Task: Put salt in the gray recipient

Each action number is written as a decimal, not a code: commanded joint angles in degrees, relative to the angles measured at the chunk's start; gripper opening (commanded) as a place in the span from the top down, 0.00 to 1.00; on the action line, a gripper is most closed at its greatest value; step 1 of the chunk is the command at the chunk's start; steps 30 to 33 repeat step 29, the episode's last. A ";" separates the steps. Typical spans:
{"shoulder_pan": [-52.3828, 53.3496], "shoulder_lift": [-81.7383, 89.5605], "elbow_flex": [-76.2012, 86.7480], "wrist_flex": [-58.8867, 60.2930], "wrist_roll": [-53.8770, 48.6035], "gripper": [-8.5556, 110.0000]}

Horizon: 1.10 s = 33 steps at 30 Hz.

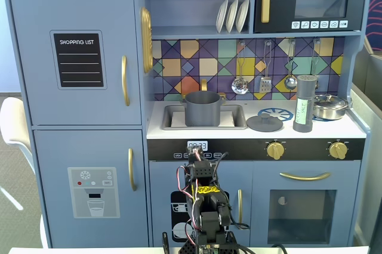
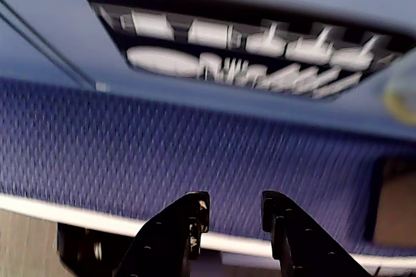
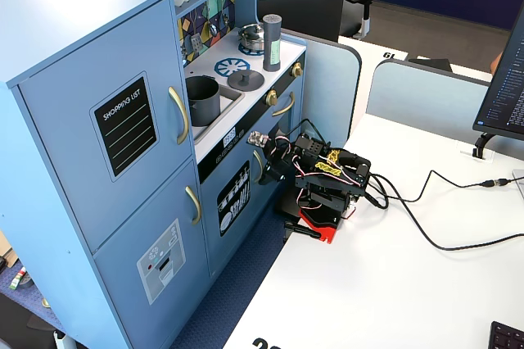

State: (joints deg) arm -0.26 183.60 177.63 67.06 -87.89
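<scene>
At the bottom centre of a fixed view, the black 2-finger gripper point(image 2: 234, 209) sat folded low against the blue toy kitchen's cabinet front point(image 1: 197, 206), its fingers parted and holding nothing, probably a rest pose. Higher, at mid-frame, the matte dark-gray 2-handled pot point(image 1: 203, 108) stood in the sink, open-topped to receive. At centre right, the tall slim dark-gray salt shaker with a pale green label point(image 1: 304, 104) stood upright on the counter, well apart from the pot and just beside the shiny silver pan point(image 1: 329, 106).
</scene>
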 commanded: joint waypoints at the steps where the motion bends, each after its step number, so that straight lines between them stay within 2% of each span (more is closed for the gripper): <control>1: -0.26 0.79 0.88 2.99 3.69 0.93; 7: 1.05 0.88 0.97 8.17 4.75 0.93; 13: 1.41 0.88 0.97 8.96 -0.26 0.92; 33: 1.67 0.88 0.97 8.96 0.00 0.89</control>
